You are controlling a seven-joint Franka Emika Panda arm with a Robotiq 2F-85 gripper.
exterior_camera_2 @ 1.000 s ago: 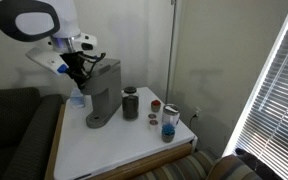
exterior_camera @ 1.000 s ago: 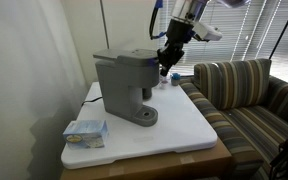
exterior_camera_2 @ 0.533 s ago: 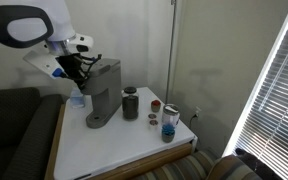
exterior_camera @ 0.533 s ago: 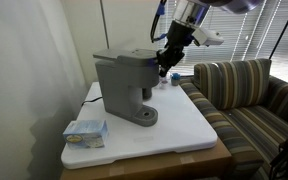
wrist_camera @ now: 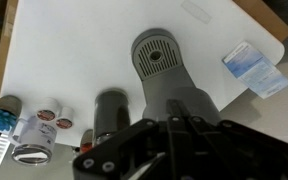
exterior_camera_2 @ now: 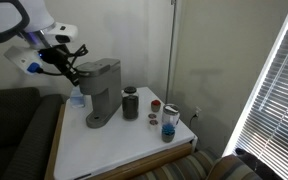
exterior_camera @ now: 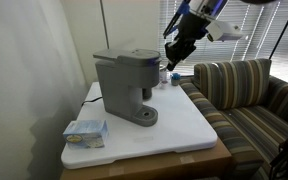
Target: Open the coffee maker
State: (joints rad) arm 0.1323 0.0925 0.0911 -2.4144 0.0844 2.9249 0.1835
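The grey coffee maker (exterior_camera: 124,85) stands on the white table, and its flat lid lies down on the overhanging head. It also shows in an exterior view (exterior_camera_2: 102,90) and from above in the wrist view (wrist_camera: 169,85), with the round drip base at the top. My gripper (exterior_camera: 176,52) hangs just beyond the head's end, fingertips slightly below lid level, and does not touch it. It shows beside the machine's top edge in an exterior view (exterior_camera_2: 72,72). In the wrist view the fingers (wrist_camera: 174,135) lie pressed together and hold nothing.
A blue and white box (exterior_camera: 84,132) lies on the white table (exterior_camera: 179,130) by the machine's base. A dark canister (exterior_camera_2: 131,103) and several small jars (exterior_camera_2: 169,122) stand beside the machine. A striped sofa (exterior_camera: 244,95) borders the table.
My gripper has lifted and drawn back from the end of the coffee maker's head. The lid and everything on the table have stayed put.
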